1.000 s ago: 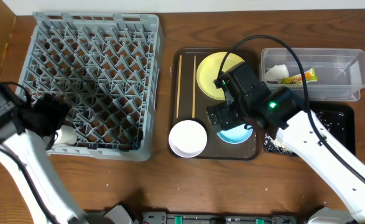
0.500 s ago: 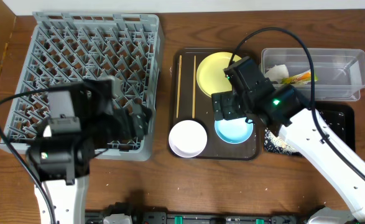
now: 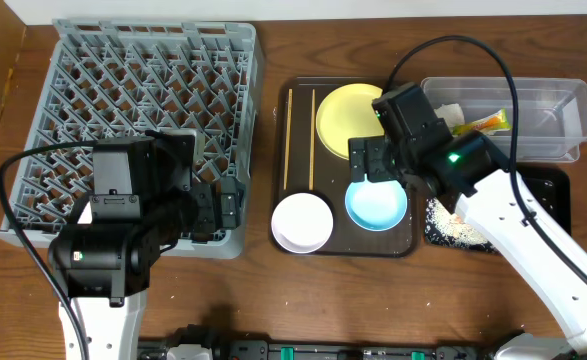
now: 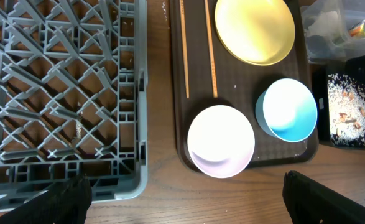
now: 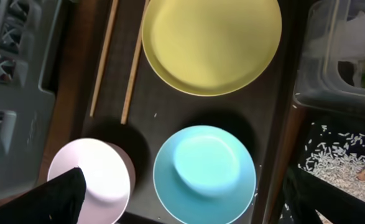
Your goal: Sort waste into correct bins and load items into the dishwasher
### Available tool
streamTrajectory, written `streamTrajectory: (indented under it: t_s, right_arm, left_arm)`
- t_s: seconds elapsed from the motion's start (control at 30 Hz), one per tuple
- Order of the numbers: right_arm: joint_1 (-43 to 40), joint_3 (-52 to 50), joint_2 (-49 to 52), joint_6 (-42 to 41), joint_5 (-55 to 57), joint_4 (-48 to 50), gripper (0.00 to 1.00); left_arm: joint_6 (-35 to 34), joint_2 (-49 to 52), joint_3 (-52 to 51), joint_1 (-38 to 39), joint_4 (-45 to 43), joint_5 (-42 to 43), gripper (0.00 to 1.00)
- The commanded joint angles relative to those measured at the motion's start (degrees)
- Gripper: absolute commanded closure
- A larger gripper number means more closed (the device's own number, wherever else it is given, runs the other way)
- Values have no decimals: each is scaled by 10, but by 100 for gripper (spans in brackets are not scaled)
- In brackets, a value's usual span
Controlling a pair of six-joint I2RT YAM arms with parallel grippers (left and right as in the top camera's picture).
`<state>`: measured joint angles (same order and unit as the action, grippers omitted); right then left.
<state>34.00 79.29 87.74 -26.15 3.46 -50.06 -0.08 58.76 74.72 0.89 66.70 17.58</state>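
Note:
The grey dish rack (image 3: 143, 100) stands at the left. The dark brown serving tray (image 3: 295, 100) holds the yellow plate (image 3: 345, 118), the light blue bowl (image 3: 377, 206), the white bowl (image 3: 302, 222) and two chopsticks (image 3: 287, 140). My left gripper (image 3: 225, 200) is open and empty over the rack's front right corner; its wrist view shows the white bowl (image 4: 221, 140) just ahead. My right gripper (image 3: 371, 162) is open and empty above the blue bowl (image 5: 204, 167). The clear tub (image 3: 543, 105) holds the wrapper (image 3: 485, 124) and crumpled paper (image 3: 443, 115). The white cup is hidden.
The black tray (image 3: 545, 190) lies in front of the clear tub, with rice crumbs (image 3: 455, 226) on its left part. Bare wooden table (image 3: 373, 300) runs along the front. The rack's near edge (image 4: 107, 186) lies close to my left finger.
My left arm has swung from the rack's left side to over its front right corner. My right gripper has risen and shifted back a little, uncovering the blue bowl.

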Motion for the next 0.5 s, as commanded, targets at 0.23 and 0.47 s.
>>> streamTrajectory:
  t_s: [0.23,0.47]
  right_arm:
    - [-31,-4,-43,17,90,-35,1]
    - [-87,-7,-190,190,92,-4,1]
  left_arm:
    - [7,1,8,2,2,-10,2]
    - [7,1,8,2,2,-9,2]
